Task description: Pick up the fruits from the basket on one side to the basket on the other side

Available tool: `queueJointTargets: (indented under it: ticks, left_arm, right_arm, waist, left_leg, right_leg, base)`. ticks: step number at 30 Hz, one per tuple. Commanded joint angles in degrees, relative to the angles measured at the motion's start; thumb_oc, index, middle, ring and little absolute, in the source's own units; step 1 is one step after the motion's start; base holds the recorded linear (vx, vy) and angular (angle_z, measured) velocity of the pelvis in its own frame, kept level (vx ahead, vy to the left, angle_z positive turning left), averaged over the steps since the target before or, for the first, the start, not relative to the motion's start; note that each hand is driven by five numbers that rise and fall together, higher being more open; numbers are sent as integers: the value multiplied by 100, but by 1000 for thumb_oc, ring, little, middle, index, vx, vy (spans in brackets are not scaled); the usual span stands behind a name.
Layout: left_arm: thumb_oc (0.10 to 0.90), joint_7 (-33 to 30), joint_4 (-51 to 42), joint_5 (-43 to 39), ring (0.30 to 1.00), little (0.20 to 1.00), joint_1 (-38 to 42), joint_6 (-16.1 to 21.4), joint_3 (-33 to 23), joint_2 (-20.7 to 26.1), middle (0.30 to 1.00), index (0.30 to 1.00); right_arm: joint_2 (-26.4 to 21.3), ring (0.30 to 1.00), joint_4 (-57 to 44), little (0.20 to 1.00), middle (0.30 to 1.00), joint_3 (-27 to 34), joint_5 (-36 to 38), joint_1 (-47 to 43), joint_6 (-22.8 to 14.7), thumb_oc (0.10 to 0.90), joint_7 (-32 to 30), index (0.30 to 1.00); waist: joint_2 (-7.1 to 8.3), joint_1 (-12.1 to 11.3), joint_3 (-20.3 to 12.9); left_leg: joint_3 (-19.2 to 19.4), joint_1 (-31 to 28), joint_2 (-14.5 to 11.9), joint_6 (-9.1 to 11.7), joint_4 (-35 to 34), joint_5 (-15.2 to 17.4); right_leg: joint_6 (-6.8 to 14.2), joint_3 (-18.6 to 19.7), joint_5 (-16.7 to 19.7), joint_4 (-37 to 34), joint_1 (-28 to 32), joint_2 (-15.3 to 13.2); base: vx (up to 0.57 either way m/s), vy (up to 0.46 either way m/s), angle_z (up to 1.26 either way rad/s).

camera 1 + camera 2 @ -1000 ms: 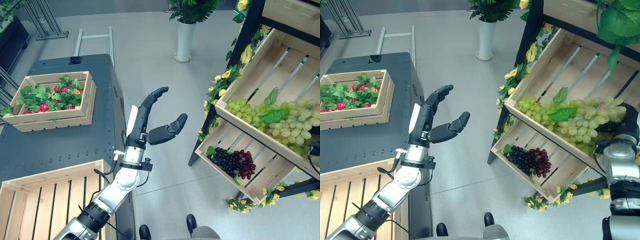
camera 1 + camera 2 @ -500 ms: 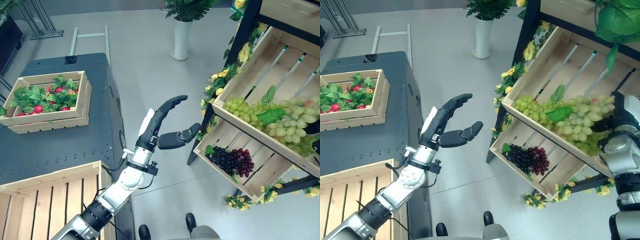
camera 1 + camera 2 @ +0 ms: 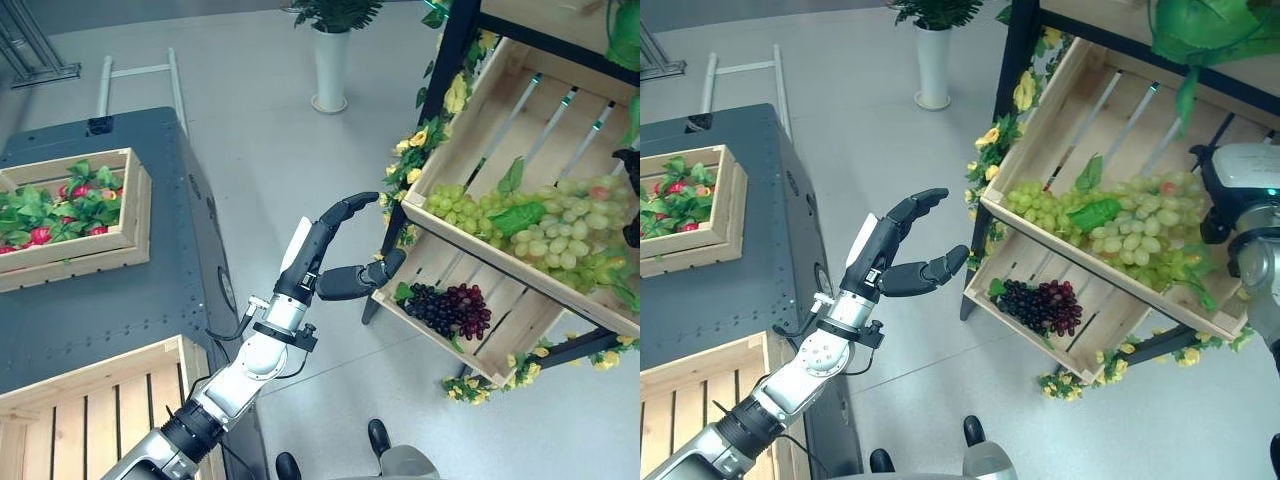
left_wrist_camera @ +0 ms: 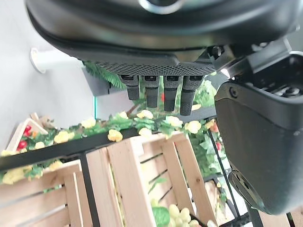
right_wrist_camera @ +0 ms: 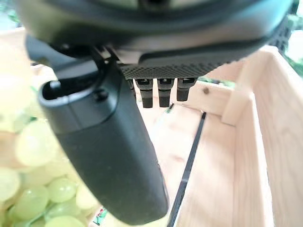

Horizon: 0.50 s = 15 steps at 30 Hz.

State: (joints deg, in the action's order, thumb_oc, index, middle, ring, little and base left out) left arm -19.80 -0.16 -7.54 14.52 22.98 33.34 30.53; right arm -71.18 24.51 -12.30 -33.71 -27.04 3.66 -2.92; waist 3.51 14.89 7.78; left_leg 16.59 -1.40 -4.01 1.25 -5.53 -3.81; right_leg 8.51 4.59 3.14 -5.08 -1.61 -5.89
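Green grapes (image 3: 530, 222) lie heaped across the tilted upper crate (image 3: 470, 150); dark grapes (image 3: 452, 306) below. Left hand (image 3: 325, 255) spread, empty; right hand (image 5: 109, 142) relaxed beside them.

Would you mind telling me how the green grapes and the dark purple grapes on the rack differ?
The green grapes are pale and spread as a wide heap across the upper slanted crate; the dark purple grapes form one small compact bunch in the lower crate. The green grapes have large leaves lying on top; the dark purple grapes show a small leaf at one end. Both lie in slatted wooden crates.
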Motion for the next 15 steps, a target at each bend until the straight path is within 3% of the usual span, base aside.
queueJointTargets:
  ticks: [1, 7, 10, 15]
  left_arm:
    - [800, -35, -554, -1, 900, 900, 845, 720, 130, -18, 900, 900]
    - [800, 21, -545, -36, 900, 900, 808, 730, 81, -9, 900, 900]
    - [800, 64, -540, -21, 900, 900, 765, 764, -16, -24, 900, 900]
    - [800, 124, -473, -83, 900, 900, 799, 760, -152, -67, 900, 900]
  right_arm:
    - [-878, 900, -151, 900, 900, 166, -317, -351, 11, 800, -625, 900]
    - [-835, 900, -504, 900, 900, 629, 22, -141, -51, 800, -1057, 900]
    - [-562, 900, -856, 900, 900, 1079, 1557, 90, -85, 800, -1025, 900]
    - [37, 900, -1192, 900, 900, 1485, 2609, 371, -136, 800, -800, 900]
  waist:
    - [139, -170, -590]
    - [100, -132, -605]
    - [71, -112, -594]
    - [28, -120, -580]
  left_leg:
    - [34, -266, -313, 216, 53, 541]
    - [31, -272, -308, 210, 53, 568]
    - [14, -268, -299, 199, 53, 586]
    - [-27, -282, -278, 184, 53, 608]
  right_leg:
    - [-7, -120, 195, 8, -170, 473]
    - [2, -112, 177, 8, -166, 476]
    - [2, -117, 166, 8, -168, 465]
    - [-17, -128, 160, 8, -162, 448]
  base:
    - [-7, 2, -6]
    - [-4, 6, -7]
    - [0, 0, 0]
    - [0, 0, 0]
